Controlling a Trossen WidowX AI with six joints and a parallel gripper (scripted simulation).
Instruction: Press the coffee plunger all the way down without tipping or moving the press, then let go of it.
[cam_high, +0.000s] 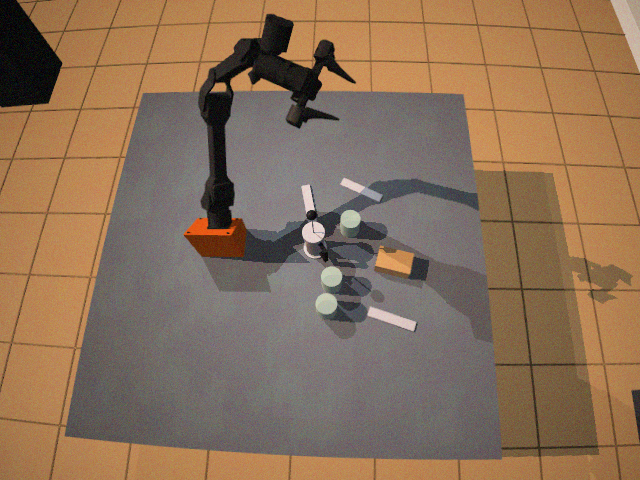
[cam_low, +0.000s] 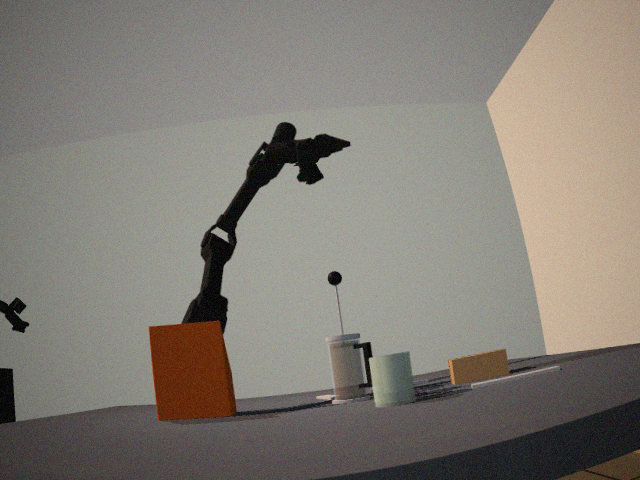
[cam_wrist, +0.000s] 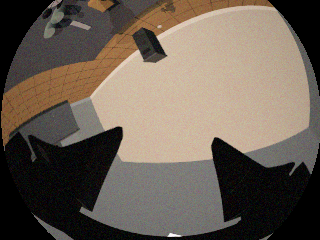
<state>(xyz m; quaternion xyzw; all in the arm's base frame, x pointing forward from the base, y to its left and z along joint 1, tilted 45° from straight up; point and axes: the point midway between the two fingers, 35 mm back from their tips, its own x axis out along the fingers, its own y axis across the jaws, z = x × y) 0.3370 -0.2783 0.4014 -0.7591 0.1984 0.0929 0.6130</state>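
The coffee press (cam_high: 313, 233) (cam_low: 347, 367) stands upright on the grey table. Its black plunger knob (cam_high: 311, 214) (cam_low: 334, 277) sits high above the lid on a thin rod, so the plunger is up. Its black handle (cam_high: 324, 254) (cam_low: 368, 364) points toward the table's front right in the top view. My gripper (cam_high: 346, 100) (cam_wrist: 168, 137) is open and empty, its fingers wide apart. It is raised high above the press and away from it, pointing outward. The press is not clearly made out in the wrist view.
Pale green cylinders (cam_high: 350, 223) (cam_high: 331, 279) (cam_high: 326, 305) stand close to the press. An orange-tan block (cam_high: 393, 261) (cam_low: 479, 366) lies to its right. White flat strips (cam_high: 308, 198) (cam_high: 360, 189) (cam_high: 391, 318) lie around it. The orange base block (cam_high: 219, 240) (cam_low: 192, 372) is at my arm's foot.
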